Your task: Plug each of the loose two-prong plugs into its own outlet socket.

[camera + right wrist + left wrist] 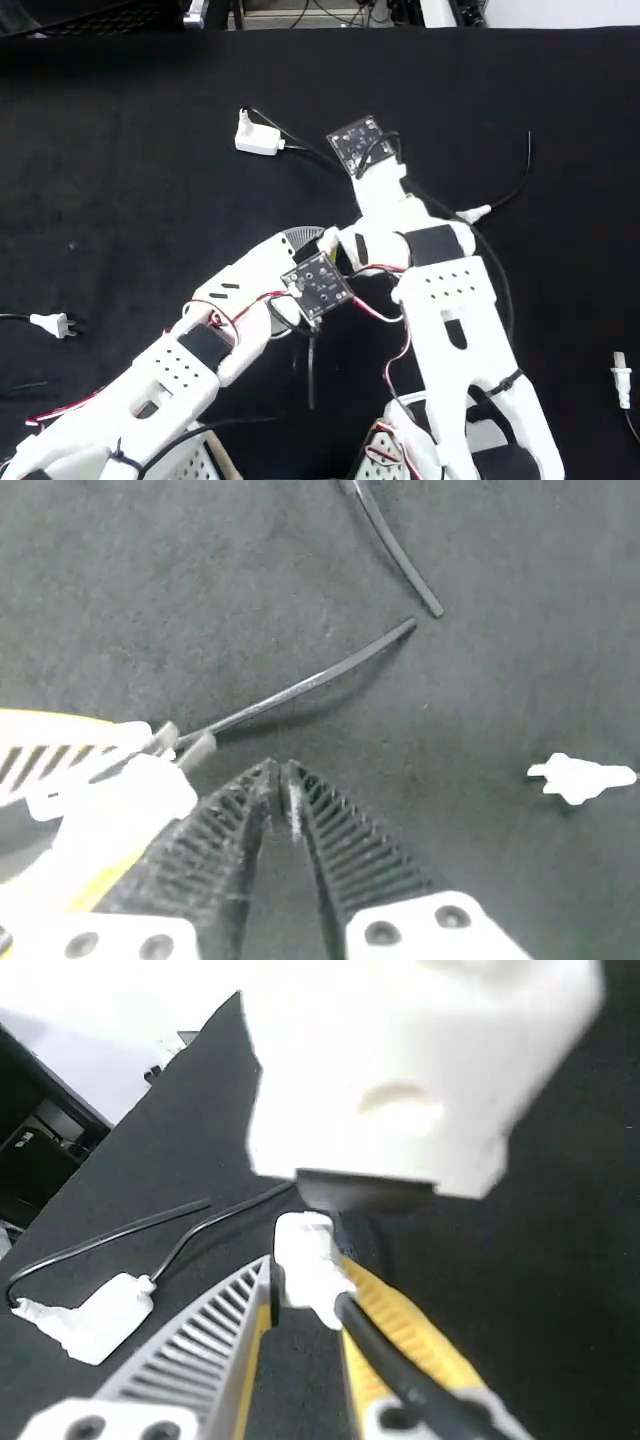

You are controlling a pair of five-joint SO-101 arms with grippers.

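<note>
Left gripper [305,1272] clamps the white two-prong plug [300,1245] by its moulded body at mid-table, just beside the right gripper [283,778], pinched together on nothing; plug judged light, rigid, smooth (stiff cord [392,1372] may tug it askew), best held on flat sides behind prongs [194,748].

Matt cloth table [120,150], glossy plastic plug [305,1260]

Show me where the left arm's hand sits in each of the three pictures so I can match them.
High view: the left hand is at mid-table, close by the right arm.
Left wrist view: the hand is in the foreground, shut on a white plug.
Right wrist view: the hand holds the plug beside the right hand.
Shared landmark: the white plug, in both wrist views.
</note>
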